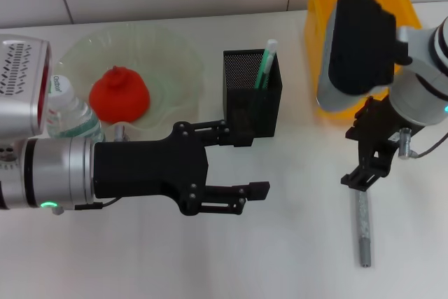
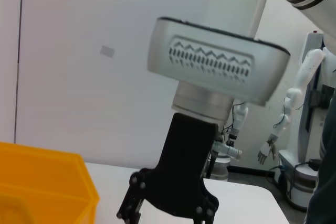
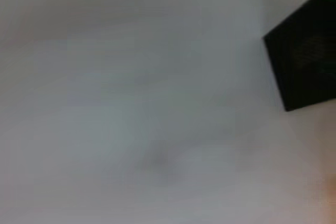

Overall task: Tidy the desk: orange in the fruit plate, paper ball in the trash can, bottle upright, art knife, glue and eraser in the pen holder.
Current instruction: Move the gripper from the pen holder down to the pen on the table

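Left gripper (image 1: 248, 166) nearest us, fingers spread, empty, before pen holder (image 1: 252, 99). Right gripper (image 1: 367, 166), fingers state unclear, above art knife (image 1: 362, 227); we judge descent and grasp next.

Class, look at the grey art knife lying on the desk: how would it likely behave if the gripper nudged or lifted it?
The art knife looks like a slim metal bar, so it is probably stiff. Lying flat on the smooth desk, it would likely slide or spin when nudged off-centre. Its thinness may make it hard for the right gripper to pinch.

Silver cylindrical arms with green indicator lights carry black, screw-studded left gripper (image 1: 241, 166) and right gripper (image 1: 367, 166).
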